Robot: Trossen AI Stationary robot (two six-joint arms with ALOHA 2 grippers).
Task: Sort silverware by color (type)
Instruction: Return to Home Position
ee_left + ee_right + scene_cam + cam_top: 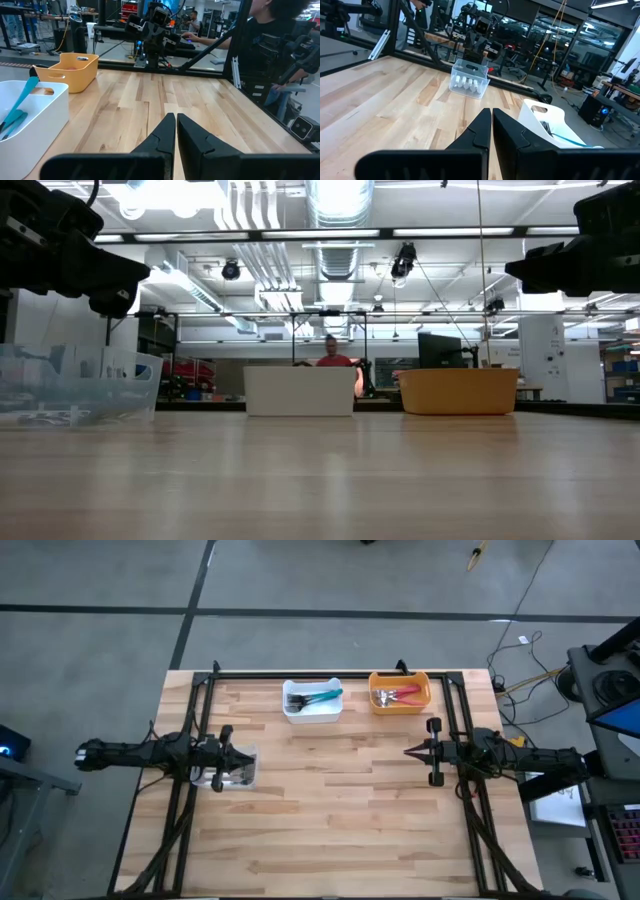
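Note:
The silverware lies in three bins. Teal-handled pieces (pixel 322 697) are in the white bin (pixel 312 712), red-handled pieces (pixel 400 693) in the orange bin (pixel 400 706), and white-handled pieces (pixel 468 81) in the clear bin (pixel 240 778). My left gripper (pixel 250 754) hovers shut above the clear bin at the table's left and points level toward the right. My right gripper (pixel 408 751) hovers shut at the table's right and points level toward the left. Each wrist view shows its own fingers closed together, the left (pixel 175 118) and the right (pixel 491 111), with nothing between them.
The white and orange bins stand side by side near the far edge. A black frame (pixel 330 673) runs along the table's far and side edges. Bare wood lies between the two grippers and toward the near edge. A person (pixel 331 356) sits in the room beyond the table.

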